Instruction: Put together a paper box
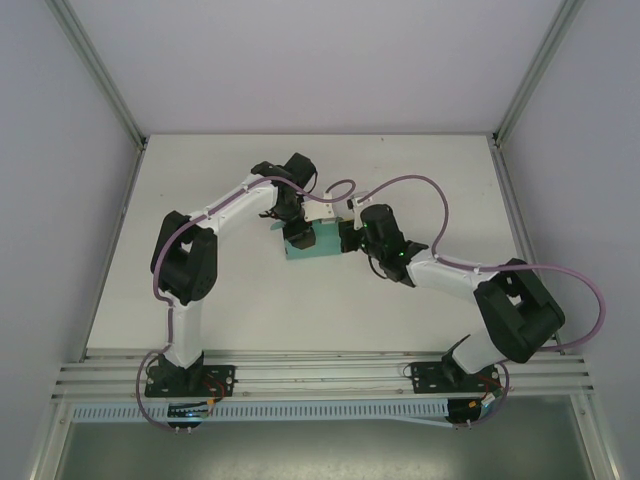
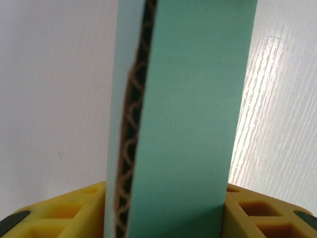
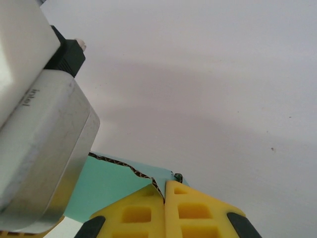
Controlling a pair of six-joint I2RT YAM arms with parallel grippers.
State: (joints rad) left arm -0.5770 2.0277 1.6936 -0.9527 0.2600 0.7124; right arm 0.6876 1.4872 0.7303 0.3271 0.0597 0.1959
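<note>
While bracing the box [image 1: 310, 248] at mid-table for folding, clamped on its upright wall from 11 o'clock by left gripper [image 2: 166, 208], probably to keep the crease standing. Touched at its 3 o'clock edge by right gripper [image 3: 164, 184], jaws together. Open table [image 1: 250, 310] all around, widest towards 6 and 12 o'clock.

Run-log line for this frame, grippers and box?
left gripper: part open around paper box | right gripper: shut on its edge | location: table centre

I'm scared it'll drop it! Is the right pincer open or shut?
Shut. The right pincer has its yellow fingers pressed together, nipping the wavy edge of the green card.
</note>
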